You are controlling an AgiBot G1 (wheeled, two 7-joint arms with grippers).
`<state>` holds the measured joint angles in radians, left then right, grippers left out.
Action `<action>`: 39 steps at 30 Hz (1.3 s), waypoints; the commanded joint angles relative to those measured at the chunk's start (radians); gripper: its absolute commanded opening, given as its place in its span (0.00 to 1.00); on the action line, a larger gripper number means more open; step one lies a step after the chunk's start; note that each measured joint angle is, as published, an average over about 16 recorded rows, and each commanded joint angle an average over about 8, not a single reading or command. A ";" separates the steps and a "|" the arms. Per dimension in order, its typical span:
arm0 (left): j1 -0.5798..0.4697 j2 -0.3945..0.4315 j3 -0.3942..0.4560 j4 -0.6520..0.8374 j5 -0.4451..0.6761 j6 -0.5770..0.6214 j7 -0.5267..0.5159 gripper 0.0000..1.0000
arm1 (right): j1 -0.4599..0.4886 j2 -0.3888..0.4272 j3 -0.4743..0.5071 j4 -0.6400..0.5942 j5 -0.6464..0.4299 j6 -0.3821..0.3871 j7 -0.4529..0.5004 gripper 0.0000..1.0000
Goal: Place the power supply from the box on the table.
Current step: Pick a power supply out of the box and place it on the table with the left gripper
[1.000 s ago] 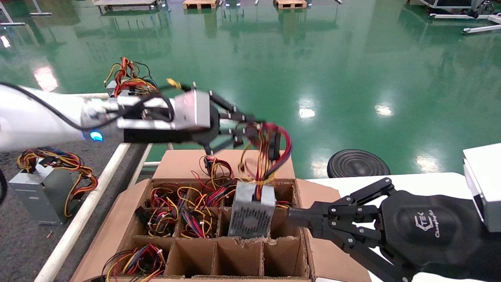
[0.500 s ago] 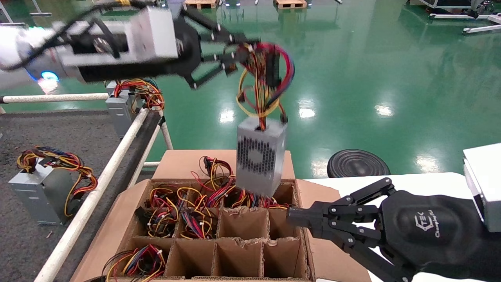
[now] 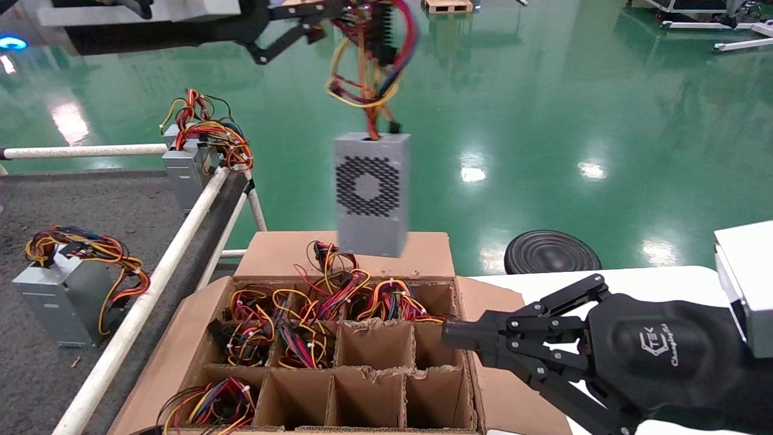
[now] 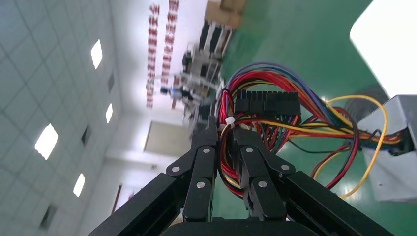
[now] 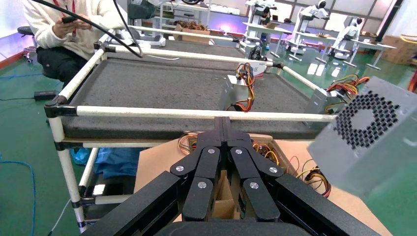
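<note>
The power supply (image 3: 371,193), a silver-grey metal box with a round vent grille, hangs in the air above the back of the box (image 3: 344,257). It dangles by its wire bundle (image 3: 368,54). My left gripper (image 3: 338,11) is at the top of the head view, shut on those wires (image 4: 231,162). The unit's casing shows in the left wrist view (image 4: 393,147) and the right wrist view (image 5: 369,137). My right gripper (image 3: 450,335) is shut and empty at the box's right rim (image 5: 222,123). The table (image 3: 36,199) lies to the left.
Two other grey units (image 3: 54,290) (image 3: 187,163) stand on the table behind white rails (image 3: 157,284). Several box cells hold wired units (image 3: 290,320); the front cells are bare except the left one. A black round stool (image 3: 549,254) and a white tabletop (image 3: 634,278) sit to the right. A person (image 5: 74,29) sits beyond the table.
My left arm has risen and drifted left, lifting the power supply out of its cell until it hangs clear above the box. The right arm has not moved.
</note>
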<state>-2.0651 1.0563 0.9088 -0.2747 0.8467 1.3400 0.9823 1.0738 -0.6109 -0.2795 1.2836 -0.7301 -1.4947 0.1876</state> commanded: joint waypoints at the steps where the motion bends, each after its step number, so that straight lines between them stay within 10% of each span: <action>1: -0.009 -0.006 0.007 0.007 0.015 -0.020 0.004 0.00 | 0.000 0.000 0.000 0.000 0.000 0.000 0.000 0.00; 39: -0.052 -0.053 0.169 0.257 0.227 -0.511 -0.070 0.00 | 0.000 0.000 0.000 0.000 0.000 0.000 0.000 0.00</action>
<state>-2.1171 1.0033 1.0767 -0.0196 1.0726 0.8313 0.9124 1.0738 -0.6109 -0.2795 1.2836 -0.7301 -1.4947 0.1876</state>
